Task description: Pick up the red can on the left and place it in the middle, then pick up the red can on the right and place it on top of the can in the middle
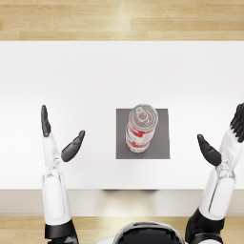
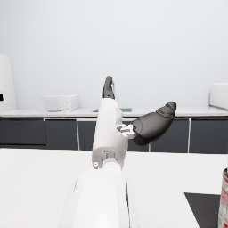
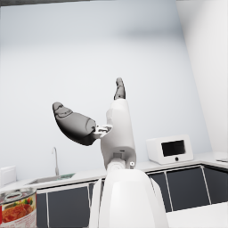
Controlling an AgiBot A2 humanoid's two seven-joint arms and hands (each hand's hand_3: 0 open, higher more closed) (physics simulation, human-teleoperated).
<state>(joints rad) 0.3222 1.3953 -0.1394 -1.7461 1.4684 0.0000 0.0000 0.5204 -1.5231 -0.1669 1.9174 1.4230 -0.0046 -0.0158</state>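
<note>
Two red cans (image 1: pixel 141 128) stand stacked upright on the grey mat (image 1: pixel 162 143), mid-table. My left hand (image 1: pixel 59 136) and right hand (image 1: pixel 224 138) hang spread wide and empty, well apart on either side.

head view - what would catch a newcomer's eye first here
The stack of red cans stands out first, one on top of the other on the dark grey mat at the middle of the white table. Next, the left hand and right hand held open and empty on either side.
</note>
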